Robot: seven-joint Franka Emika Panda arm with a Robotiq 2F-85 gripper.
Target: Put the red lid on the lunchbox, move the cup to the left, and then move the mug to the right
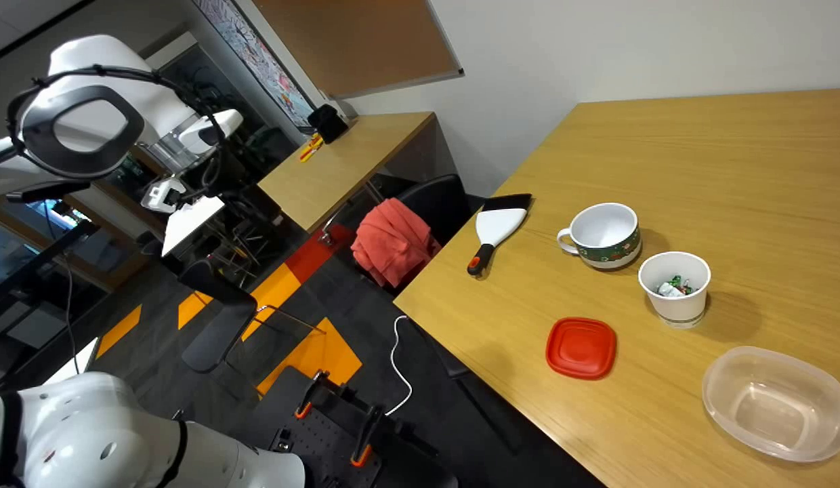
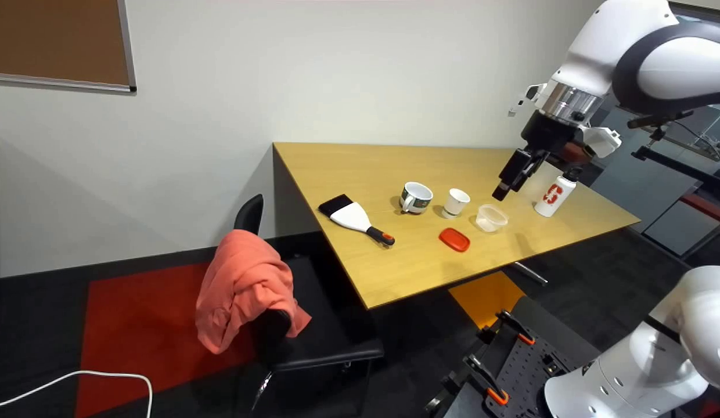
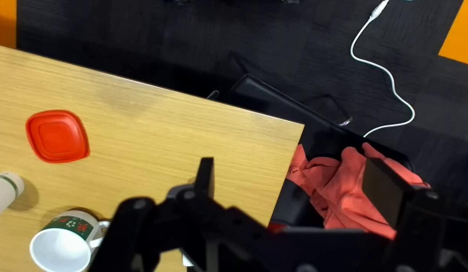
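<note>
The red lid (image 1: 581, 348) lies flat on the table, apart from the clear lunchbox (image 1: 775, 407); both also show in an exterior view, the lid (image 2: 454, 239) left of the lunchbox (image 2: 491, 219). The white cup (image 1: 677, 313) stands upright with small wrapped pieces inside. The mug (image 1: 610, 252), white with a green patterned band, stands beside it. In the wrist view are the lid (image 3: 57, 136), part of the cup (image 3: 3, 190) and the mug (image 3: 66, 243); the lunchbox is out of that view. My gripper (image 3: 296, 185) is open and empty, raised above table height, its fingers over the table corner.
A white brush with a black handle (image 1: 499, 227) lies near the table (image 1: 731, 169) edge. A white bottle (image 2: 554, 197) stands at the table's far end. A chair with a salmon cloth (image 2: 244, 287) stands by the table corner. A wall rises behind.
</note>
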